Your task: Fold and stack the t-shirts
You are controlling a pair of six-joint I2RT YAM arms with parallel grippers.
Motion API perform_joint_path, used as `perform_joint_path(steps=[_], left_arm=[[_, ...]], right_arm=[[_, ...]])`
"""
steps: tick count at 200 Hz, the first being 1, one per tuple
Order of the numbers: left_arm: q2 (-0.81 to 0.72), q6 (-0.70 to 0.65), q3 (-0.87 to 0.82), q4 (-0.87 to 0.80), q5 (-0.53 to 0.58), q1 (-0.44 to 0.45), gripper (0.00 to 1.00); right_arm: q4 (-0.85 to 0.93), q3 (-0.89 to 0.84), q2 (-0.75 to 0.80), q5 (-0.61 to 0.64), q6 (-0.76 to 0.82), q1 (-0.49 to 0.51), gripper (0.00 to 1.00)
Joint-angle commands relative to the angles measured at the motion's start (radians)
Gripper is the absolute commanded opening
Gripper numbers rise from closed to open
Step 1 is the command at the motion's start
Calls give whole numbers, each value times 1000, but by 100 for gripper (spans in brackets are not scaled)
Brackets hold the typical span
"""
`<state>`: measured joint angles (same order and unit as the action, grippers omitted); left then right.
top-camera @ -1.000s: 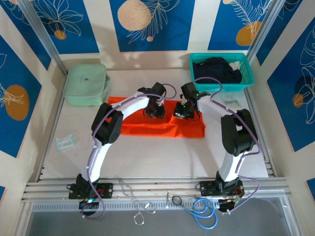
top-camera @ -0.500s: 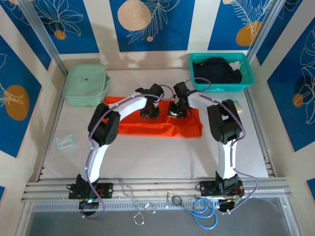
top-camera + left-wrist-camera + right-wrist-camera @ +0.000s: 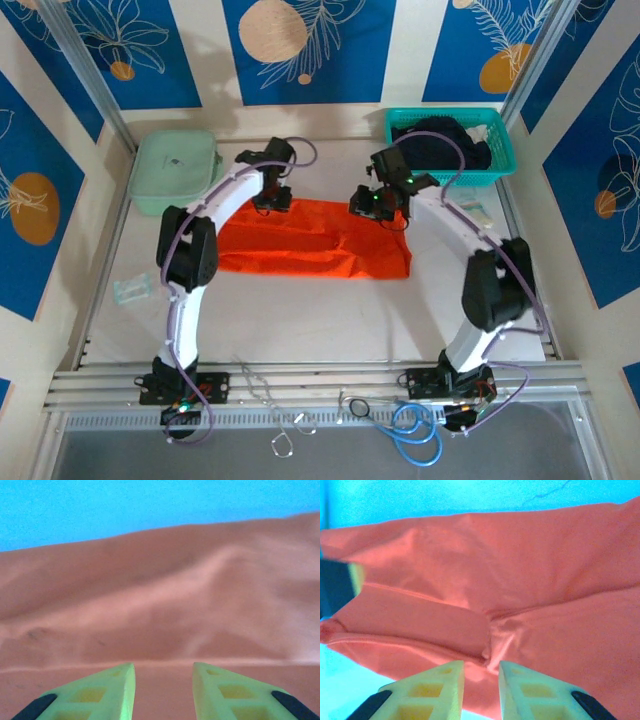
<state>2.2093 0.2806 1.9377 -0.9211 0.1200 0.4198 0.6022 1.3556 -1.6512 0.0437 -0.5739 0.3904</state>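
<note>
Inspector: Fabric is thin, soft and light. The orange t-shirt (image 3: 315, 245) lies spread on the table (image 3: 300, 330) midway between your two arms, with shallow wrinkles across it. It will sag, slide and bunch, so treat it as having no stiffness at all.

Operator: Where do I hold it?

Inspector: At the far hem, near the corners, well apart so that the edge stays taut. Your right gripper (image 3: 378, 207) sits at the far right corner. In the right wrist view, its fingers (image 3: 445, 677) are part open above a puckered tuck of orange cloth. Your left gripper (image 3: 272, 197) sits at the far left corner. In the left wrist view there is a gap between its fingers with cloth below it — it is not pinching, but I cannot tell whether it is hovering or merely resting there.

Operator: And the second shirt?

Inspector: The black t-shirt (image 3: 440, 140) is heaped in the teal basket (image 3: 452, 180) at the far right, not yet folded. It appears equally limp.

Operator: Obstructions?

Inspector: The basket stands just beyond your right gripper, and the pale green box (image 3: 175, 172) is near your left one — watch your elbows there. A small clear packet (image 3: 133, 288) lies at the left, well apart from the shirt. In my judgement, the space nearer you is enough for folding.
</note>
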Motion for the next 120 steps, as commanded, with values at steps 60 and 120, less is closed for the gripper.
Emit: perform_joint_path(steps=[60,120], left_arm=[[167,-23,59,6,8,-86,34],[28,20,-214,73,-32,-85,32]], right_arm=[[66,-263,25,86,-122,18,22],[54,-144,-197,103,-66,-24,20]])
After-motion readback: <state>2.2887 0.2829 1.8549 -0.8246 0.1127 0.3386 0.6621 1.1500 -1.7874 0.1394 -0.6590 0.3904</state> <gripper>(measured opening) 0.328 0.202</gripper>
